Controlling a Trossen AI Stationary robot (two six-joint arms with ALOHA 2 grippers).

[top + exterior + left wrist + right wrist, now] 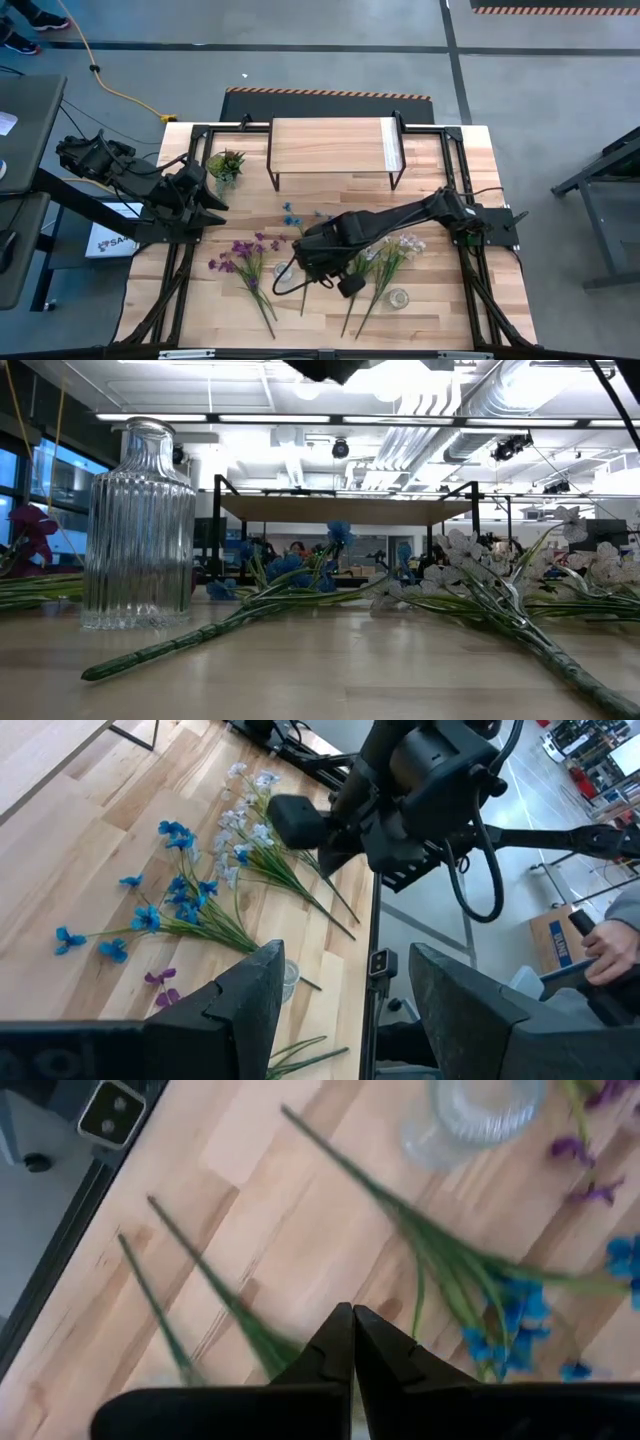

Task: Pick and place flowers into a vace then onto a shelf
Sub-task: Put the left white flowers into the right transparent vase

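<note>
Flower sprays lie flat on the table: purple (245,262), blue (295,215) (500,1315) and white (395,255) (480,575). The clear ribbed glass vase (283,276) (140,525) stands upright between the purple and blue stems. The shelf (335,145) stands on its black legs at the far middle. My right gripper (352,1320) (328,268) is shut and points steeply down. It hangs well above the table, between the blue spray's stem (400,1215) and the white sprays' stems (210,1295). My left gripper (347,960) (215,200) waits open and high over the table's left side, holding nothing.
A small green potted plant (226,163) stands at the far left beside the shelf. A small clear round thing (398,297) lies near the white stems on the near right. Black frame rails run along the table's edges. A person's hand (610,945) shows beyond the table.
</note>
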